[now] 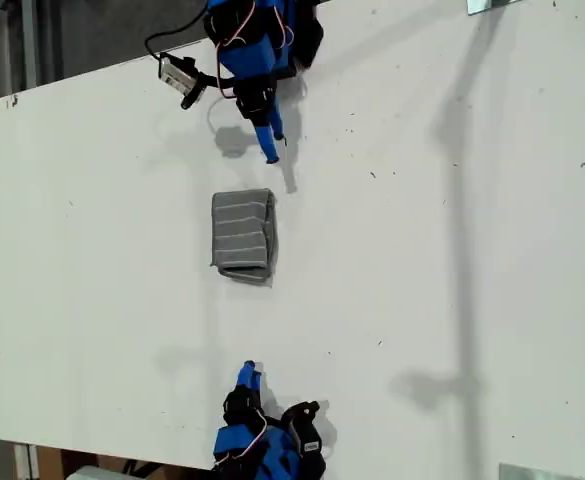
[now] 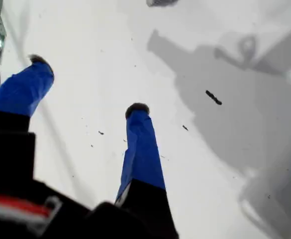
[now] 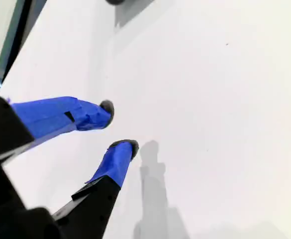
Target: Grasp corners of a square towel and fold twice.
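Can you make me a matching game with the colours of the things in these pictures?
Things:
1. towel
2. table
3. my first tool

Colours:
A. white
B. blue
C. grey with pale stripes

Pairs: 1-C, 2-A, 3-B

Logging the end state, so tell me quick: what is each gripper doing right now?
My first gripper: open, holding nothing, only bare table between its jaws.
My second gripper: open, holding nothing.
The towel lies folded, apart from both arms.
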Tool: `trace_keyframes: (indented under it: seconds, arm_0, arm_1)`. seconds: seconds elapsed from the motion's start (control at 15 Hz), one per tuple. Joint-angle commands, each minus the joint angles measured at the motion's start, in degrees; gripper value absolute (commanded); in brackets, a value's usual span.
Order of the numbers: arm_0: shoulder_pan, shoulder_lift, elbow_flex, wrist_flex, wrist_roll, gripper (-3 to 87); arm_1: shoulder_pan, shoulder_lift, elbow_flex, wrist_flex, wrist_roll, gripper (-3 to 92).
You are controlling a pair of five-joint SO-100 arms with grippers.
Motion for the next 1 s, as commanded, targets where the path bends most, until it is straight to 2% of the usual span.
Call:
trace_keyframes:
  seconds: [0.0,0.07,0.13,0.2,0.27,0.33,0.4,0.53,0.6,0.67,0.93]
  arm_0:
    - [4.92,0.35,0.26,-2.81,-1.32,0.0]
    - [6.59,0.35,0.53,-8.88,9.84,0.0]
    - [7.91,0.35,0.44,-12.39,15.91,0.0]
    - [8.44,0.35,0.44,-12.04,18.54,0.0]
    - [8.7,0.35,0.44,-7.91,16.52,0.0]
    - [9.4,0.35,0.44,-1.76,11.78,0.0]
    - [11.95,0.35,0.53,1.49,8.0,0.0]
    - [17.4,0.35,0.44,1.93,10.02,0.0]
    - [18.28,0.35,0.44,2.02,13.18,0.0]
    - [18.37,0.35,0.44,2.02,18.63,0.0]
    - [18.19,0.35,0.44,2.02,20.39,0.1]
  arm_1:
    - [-0.53,0.53,-0.79,6.86,7.21,22.5]
    - [-0.7,0.53,-0.88,7.12,6.42,22.0]
    - [0.0,0.53,-0.88,7.12,6.42,22.0]
    - [1.93,0.53,-1.05,7.21,6.24,18.7]
    - [3.25,0.79,-2.11,7.56,6.24,15.7]
    - [3.87,0.88,-3.16,7.73,6.77,16.0]
    - [6.77,0.88,-3.6,7.91,8.61,16.0]
    - [16.7,0.88,-4.31,9.76,7.29,16.0]
    - [22.15,0.88,-4.39,11.51,-1.58,16.0]
    - [26.46,0.88,-4.39,11.34,-4.13,16.0]
    - [36.12,0.88,-4.39,11.34,-4.04,16.0]
